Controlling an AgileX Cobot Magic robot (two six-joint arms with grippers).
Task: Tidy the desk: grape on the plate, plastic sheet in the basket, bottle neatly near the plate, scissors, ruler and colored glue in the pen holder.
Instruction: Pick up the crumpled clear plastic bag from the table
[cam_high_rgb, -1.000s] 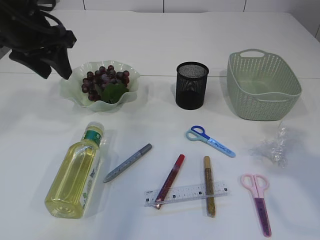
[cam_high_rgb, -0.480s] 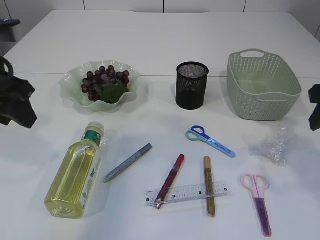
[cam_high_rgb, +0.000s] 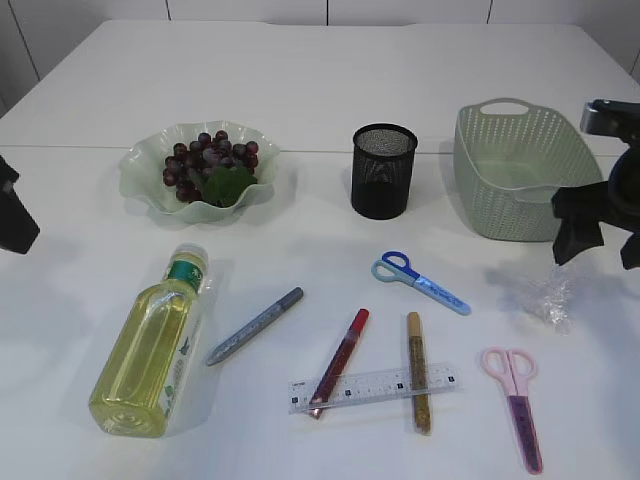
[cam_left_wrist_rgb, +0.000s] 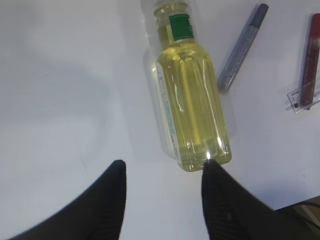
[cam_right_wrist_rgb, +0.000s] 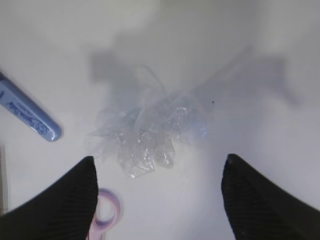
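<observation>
The grapes (cam_high_rgb: 207, 165) lie on the pale green plate (cam_high_rgb: 140, 180). The yellow bottle (cam_high_rgb: 148, 345) lies on its side; in the left wrist view the bottle (cam_left_wrist_rgb: 192, 100) is just beyond my open, empty left gripper (cam_left_wrist_rgb: 162, 167). The crumpled plastic sheet (cam_high_rgb: 545, 295) lies right of the blue scissors (cam_high_rgb: 420, 281); my open, empty right gripper (cam_right_wrist_rgb: 157, 162) hovers over the sheet (cam_right_wrist_rgb: 150, 132). Pink scissors (cam_high_rgb: 520, 400), clear ruler (cam_high_rgb: 372, 387), and grey (cam_high_rgb: 255, 325), red (cam_high_rgb: 340, 358) and gold (cam_high_rgb: 417, 370) glue pens lie at the front. My right gripper (cam_high_rgb: 600, 225) is beside the basket (cam_high_rgb: 520, 180).
The black mesh pen holder (cam_high_rgb: 383, 170) stands at the middle back. My left arm (cam_high_rgb: 15, 215) is at the left edge of the exterior view. Bare white table lies between the plate and the bottle.
My left arm has drawn back from the plate to the left edge. My right arm has come in from the right edge to above the plastic sheet.
</observation>
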